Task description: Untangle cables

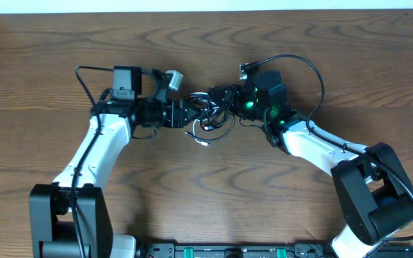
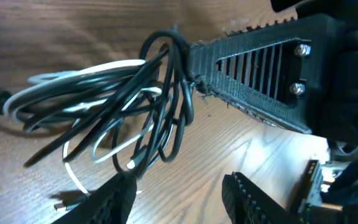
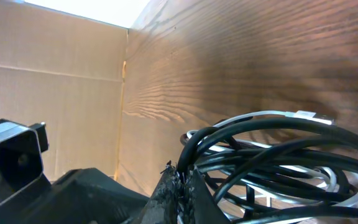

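The black cable and the white cable lie as one tangled bundle at the table's middle, between my two grippers. My right gripper is shut on a black loop and holds the bundle's top up. In the left wrist view the black loops hang from the right gripper's ribbed finger, with white strands threaded through them. My left gripper is open just beside the bundle, nothing between its fingers. Its left finger sits right by the lowest black loop. A small plug lies on the wood.
The wooden table stretches all around the bundle. A cardboard wall stands at the table's far left edge. The right arm's own thick black wire arcs above its wrist.
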